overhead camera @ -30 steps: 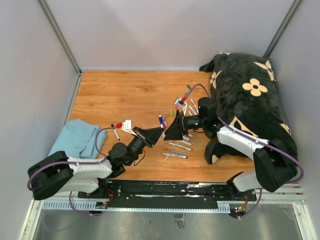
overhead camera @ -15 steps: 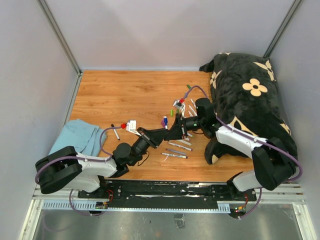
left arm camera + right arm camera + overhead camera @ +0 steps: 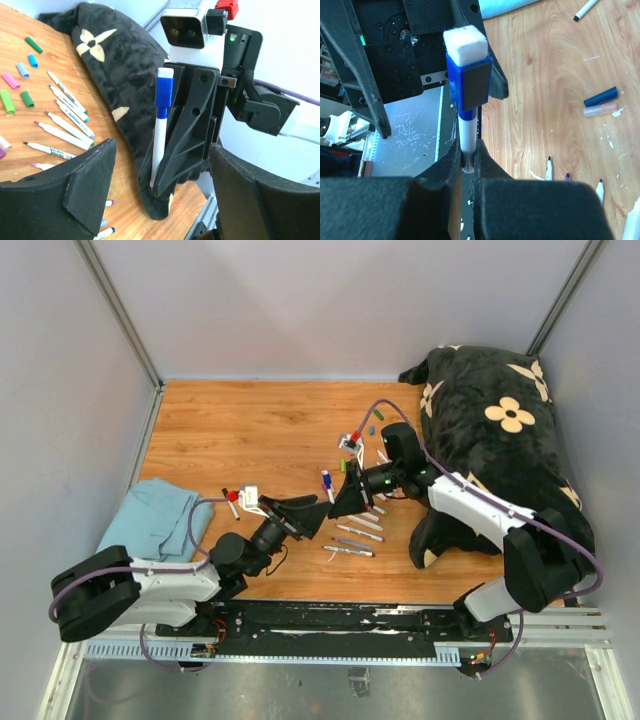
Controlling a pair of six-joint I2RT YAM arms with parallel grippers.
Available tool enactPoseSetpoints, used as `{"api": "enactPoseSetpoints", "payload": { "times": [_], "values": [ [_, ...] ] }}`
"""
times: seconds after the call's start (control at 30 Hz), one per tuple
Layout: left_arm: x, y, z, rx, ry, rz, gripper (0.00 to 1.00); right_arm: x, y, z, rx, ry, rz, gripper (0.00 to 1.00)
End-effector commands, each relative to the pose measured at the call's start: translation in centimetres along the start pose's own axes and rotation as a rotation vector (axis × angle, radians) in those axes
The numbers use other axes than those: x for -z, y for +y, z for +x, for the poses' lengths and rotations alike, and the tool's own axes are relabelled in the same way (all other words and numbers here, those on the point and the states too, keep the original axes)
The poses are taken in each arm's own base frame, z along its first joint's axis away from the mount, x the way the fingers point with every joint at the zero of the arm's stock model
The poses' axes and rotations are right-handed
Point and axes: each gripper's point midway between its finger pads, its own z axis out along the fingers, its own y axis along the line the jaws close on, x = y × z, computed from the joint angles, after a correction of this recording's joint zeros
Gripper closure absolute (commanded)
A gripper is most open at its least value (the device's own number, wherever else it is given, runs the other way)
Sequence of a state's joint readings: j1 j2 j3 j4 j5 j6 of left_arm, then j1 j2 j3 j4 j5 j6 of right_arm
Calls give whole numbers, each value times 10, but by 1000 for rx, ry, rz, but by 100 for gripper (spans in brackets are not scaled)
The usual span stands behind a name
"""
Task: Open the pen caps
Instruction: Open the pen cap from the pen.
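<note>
My right gripper point(image 3: 468, 150) is shut on the white barrel of a pen point(image 3: 468, 135), which still wears its blue cap point(image 3: 468, 82) with a white end. In the left wrist view the same pen point(image 3: 161, 135) stands along the right gripper's fingers, blue cap point(image 3: 163, 95) upward. My left gripper point(image 3: 160, 150) is open wide just in front of it, with nothing between its fingers. From above, the left gripper point(image 3: 300, 512) faces the right gripper point(image 3: 343, 502) over the table's middle. Loose pen caps, green point(image 3: 34, 44), blue point(image 3: 32, 60) and pink point(image 3: 10, 80), lie on the wood.
Several uncapped pens point(image 3: 355, 535) lie beneath the grippers, with a dark navy cap point(image 3: 600, 96) nearby. A black flowered cushion point(image 3: 500, 440) fills the right side. At the left edge lies a blue cloth point(image 3: 155, 515) with one pen point(image 3: 232, 502) beside it.
The right gripper has shut on the blue-capped pen. The left gripper, shut and touching the right one half a second ago, has opened and drawn back very slightly to the left.
</note>
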State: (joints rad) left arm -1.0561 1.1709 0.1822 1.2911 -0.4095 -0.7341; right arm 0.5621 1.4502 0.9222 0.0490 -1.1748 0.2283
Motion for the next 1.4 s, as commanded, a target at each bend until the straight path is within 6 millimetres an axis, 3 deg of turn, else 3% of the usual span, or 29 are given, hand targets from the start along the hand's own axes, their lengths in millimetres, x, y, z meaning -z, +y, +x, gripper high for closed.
{"api": "enactPoseSetpoints", "payload": {
  "times": [0.0,0.2,0.4,0.6,0.77,1.37],
  "values": [
    [13,-2,-15,-99,-23,21,16,8,2,10,67,92,-65,99],
    [19,7,-35,-118,5,-26,6,18,-3,21,138,170,1,99],
    [24,5,-40,-77,37,8,3,27,-6,24,217,206,67,99],
    [14,-11,-21,-65,147,92,3,27,-10,29,221,229,83,99],
    [7,-14,-6,-41,201,124,3,26,-11,33,216,244,78,98],
    [-9,-14,3,-5,246,165,5,22,-9,38,222,270,70,98]
  ]
}}
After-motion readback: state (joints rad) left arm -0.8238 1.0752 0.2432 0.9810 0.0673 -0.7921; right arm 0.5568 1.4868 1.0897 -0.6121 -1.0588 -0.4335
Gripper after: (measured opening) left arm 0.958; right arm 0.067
